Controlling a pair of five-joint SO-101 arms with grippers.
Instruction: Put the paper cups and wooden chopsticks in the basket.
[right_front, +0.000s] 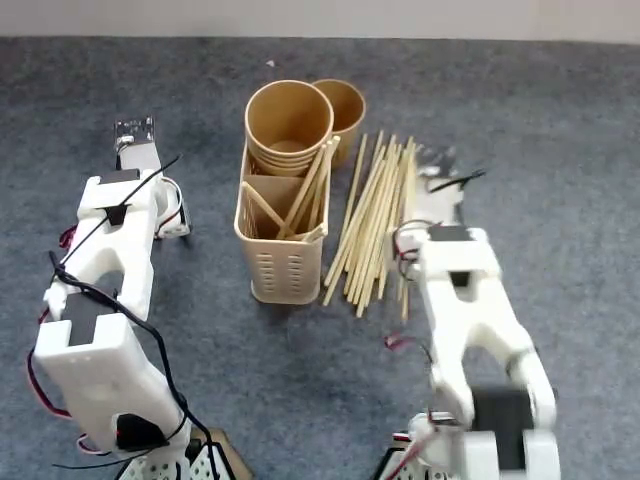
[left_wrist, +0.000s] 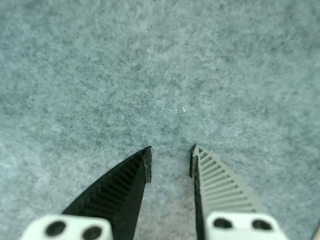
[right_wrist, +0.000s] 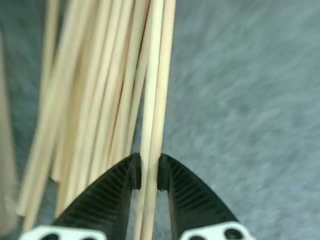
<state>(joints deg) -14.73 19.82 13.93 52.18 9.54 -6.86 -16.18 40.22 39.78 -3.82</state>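
Right wrist view puts the right gripper (right_wrist: 148, 172) at the edge of the loose wooden chopsticks (right_wrist: 95, 100). Its two black jaws stand nearly together, with one or perhaps two sticks pinched between the tips, at the outer side of the bundle. The other sticks lie flat on the grey carpet (right_wrist: 240, 100), fanned and partly crossing. In the high view they are just beside the basket (right_front: 283, 272), and the gripper sits near their middle. Some sticks already lean inside the basket's compartments, and a stack of paper cups (right_front: 288, 120) sits in its far compartment. One more cup (right_front: 345, 100) stands behind, close against the stack, and seems to be outside the basket. The left gripper (left_wrist: 170, 161) hangs over bare carpet with its jaws apart and nothing between them, well apart from the basket.

The sticks are probably very light, stiff and smooth. Being so thin, they may roll or slip in the jaws, and a neighbour can be dragged along. A hold near one end will likely let the stick hang down, which could help to drop it end-first into a compartment. The lone cup is likely light with a thin wall, so a gentle pinch over the rim seems safest.
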